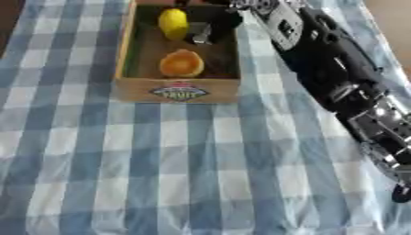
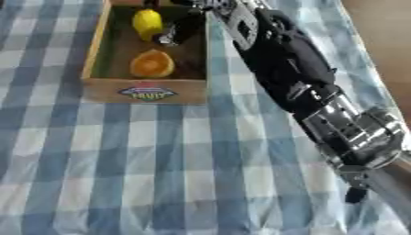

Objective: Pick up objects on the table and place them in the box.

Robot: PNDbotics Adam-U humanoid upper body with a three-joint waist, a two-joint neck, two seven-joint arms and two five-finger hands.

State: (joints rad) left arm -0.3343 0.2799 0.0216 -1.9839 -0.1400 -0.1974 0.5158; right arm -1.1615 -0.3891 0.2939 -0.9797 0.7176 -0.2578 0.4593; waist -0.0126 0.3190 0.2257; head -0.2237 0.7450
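Observation:
A wooden box [image 1: 124, 50] with a fruit label on its front wall stands at the far middle of the checked tablecloth. Inside it a yellow lemon-like fruit [image 1: 173, 23] lies at the far end. An orange rounded object [image 1: 181, 63] sits nearer the front wall. My right arm comes up from the lower right and crosses the box's right wall. My right hand [image 2: 180, 28] is inside the box, just right of the yellow fruit, open, with its fingers nearly level beside the fruit and not wrapped round it. My left hand shows in neither view.
The blue and white checked cloth [image 1: 160, 160] covers the table in front of and to the left of the box. My right forearm [image 2: 305, 92] lies diagonally over the table's right side. Bare wood floor [image 2: 385, 41] shows past the table's right edge.

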